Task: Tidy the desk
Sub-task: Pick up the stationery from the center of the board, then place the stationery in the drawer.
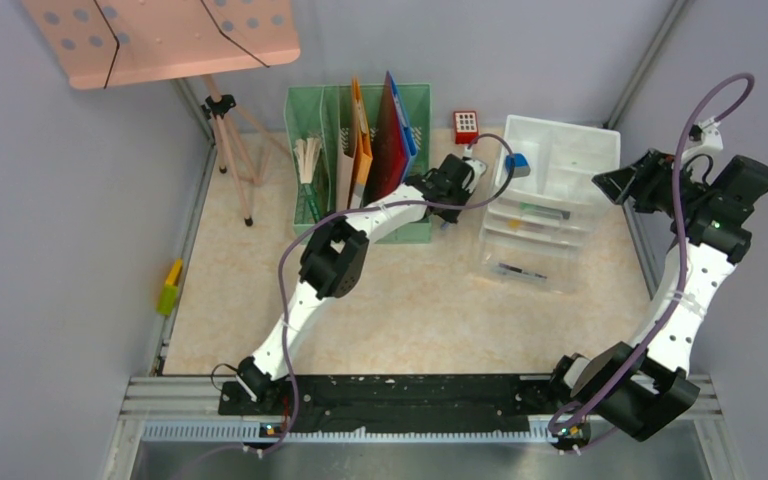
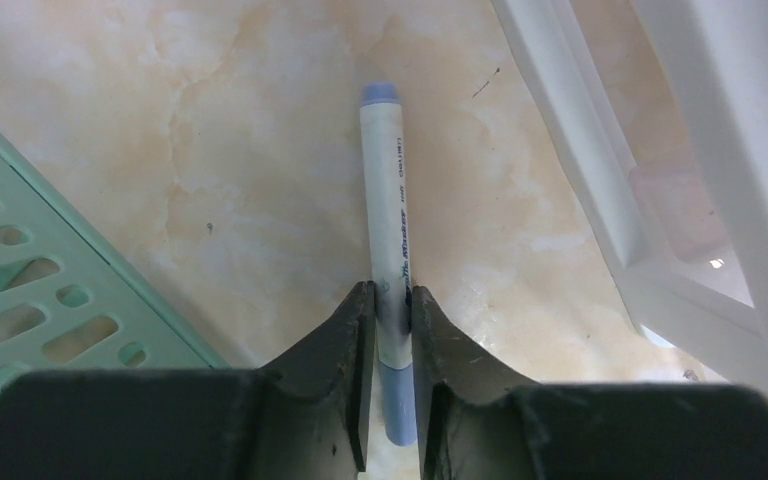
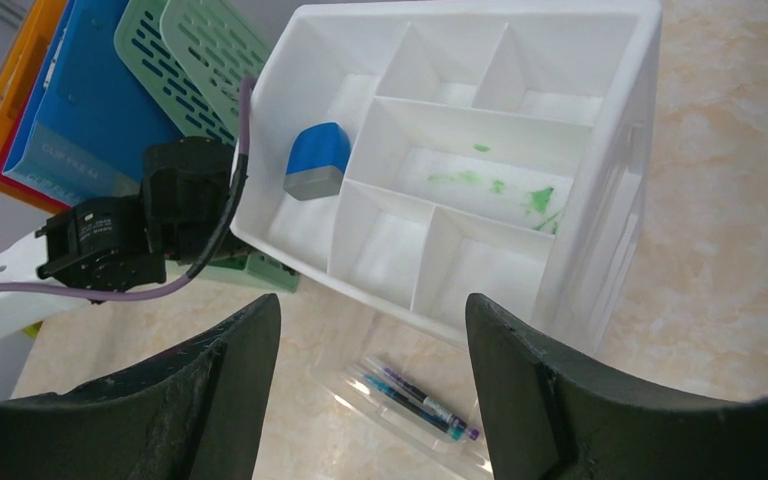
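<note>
Desk (image 1: 410,300): marker (image 2: 385,190) betw. rack (image 2: 60,235), drawers (image 2: 585,150)

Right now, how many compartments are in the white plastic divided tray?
6 in the white plastic divided tray: one long strip on the left holding a blue-and-grey block, two at the top, one wide green-stained one mid-tray, two at the bottom. None seems hidden.
</note>
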Controlling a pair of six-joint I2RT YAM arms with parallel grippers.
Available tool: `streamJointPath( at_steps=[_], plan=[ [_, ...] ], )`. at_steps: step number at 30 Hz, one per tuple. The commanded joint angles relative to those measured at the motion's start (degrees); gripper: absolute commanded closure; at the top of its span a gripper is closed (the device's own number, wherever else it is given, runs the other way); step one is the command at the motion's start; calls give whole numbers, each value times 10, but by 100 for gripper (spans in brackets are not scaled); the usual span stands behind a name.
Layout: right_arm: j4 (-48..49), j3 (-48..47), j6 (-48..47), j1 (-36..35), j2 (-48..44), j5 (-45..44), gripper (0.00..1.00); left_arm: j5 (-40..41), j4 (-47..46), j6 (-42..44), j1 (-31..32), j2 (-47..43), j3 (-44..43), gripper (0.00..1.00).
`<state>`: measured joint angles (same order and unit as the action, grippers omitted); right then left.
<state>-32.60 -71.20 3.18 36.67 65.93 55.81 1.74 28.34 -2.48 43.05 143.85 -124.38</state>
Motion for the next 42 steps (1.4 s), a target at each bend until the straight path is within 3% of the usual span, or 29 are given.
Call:
streamJointPath(
  at_steps=[1, 9, 20, 30, 34, 38, 42],
  plan=[
    [17, 1, 1, 6, -13, 15, 33, 21, 78, 19, -12, -12, 15, 81],
    [1, -5, -9, 6, -17, 16, 32, 22, 84, 20, -12, -53, -1, 100],
    [-8, -8, -12, 6, -23, 22, 32, -53, 75, -31, -12, -176, 48, 100],
    [-17, -16, -16, 6, -23, 23, 32, -165, 50, -53, -8, -318, 212, 100],
    [-13, -22, -10, 6, -20, 23, 32, -166, 48, -9, 14, -378, 280, 100],
    [-10, -25, -7, 6, -18, 22, 32, -131, 28, 87, 67, -421, 331, 100],
    [-11, -17, -7, 6, -19, 23, 32, -120, 41, 190, 119, -412, 312, 100]
  ],
)
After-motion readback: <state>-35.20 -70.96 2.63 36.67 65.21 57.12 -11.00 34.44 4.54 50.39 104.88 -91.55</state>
